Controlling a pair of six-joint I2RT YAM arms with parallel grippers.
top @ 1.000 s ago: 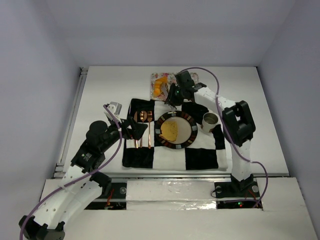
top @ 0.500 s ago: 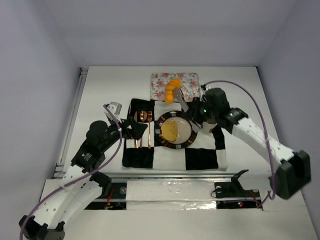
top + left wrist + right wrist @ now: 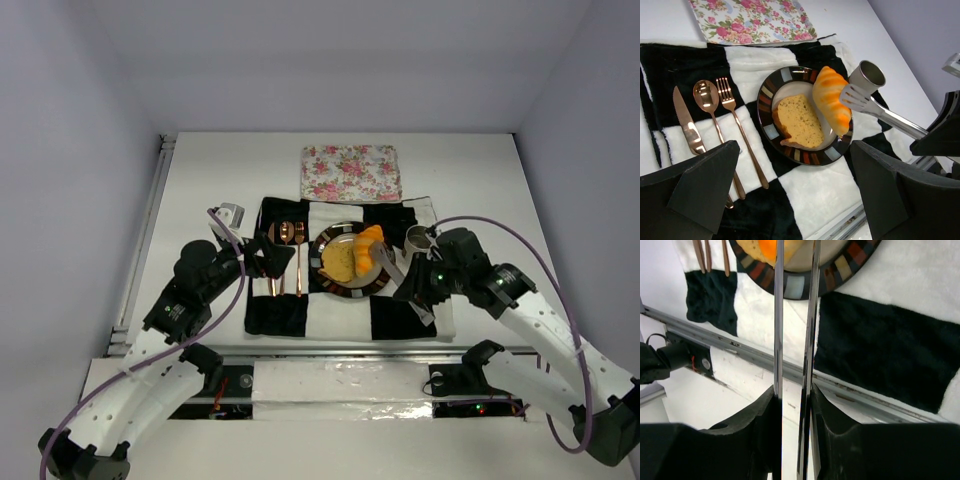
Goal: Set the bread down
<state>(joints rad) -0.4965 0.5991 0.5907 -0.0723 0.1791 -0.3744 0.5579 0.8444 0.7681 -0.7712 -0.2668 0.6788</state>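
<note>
The golden-orange croissant (image 3: 366,247) hangs in the tips of metal tongs (image 3: 390,265) at the right side of the dark-rimmed plate (image 3: 330,285). It also shows in the left wrist view (image 3: 832,100), where I cannot tell if it touches the plate (image 3: 771,85). The tan bun slice (image 3: 340,262) lies flat in the plate. My right gripper (image 3: 416,287) is shut on the tongs' handles (image 3: 795,340), right of the plate. My left gripper (image 3: 262,258) is open and empty over the cutlery, left of the plate.
A floral napkin (image 3: 350,172) lies behind the black-and-white checked placemat (image 3: 400,315). A metal cup (image 3: 418,238) stands just right of the plate, close to the tongs. A copper knife (image 3: 687,125), spoon (image 3: 707,97) and fork (image 3: 730,97) lie left of the plate.
My right arm has swung back from the napkin towards the near edge, carrying the croissant in the tongs from above the napkin to the plate's right side. The left arm has not moved.
</note>
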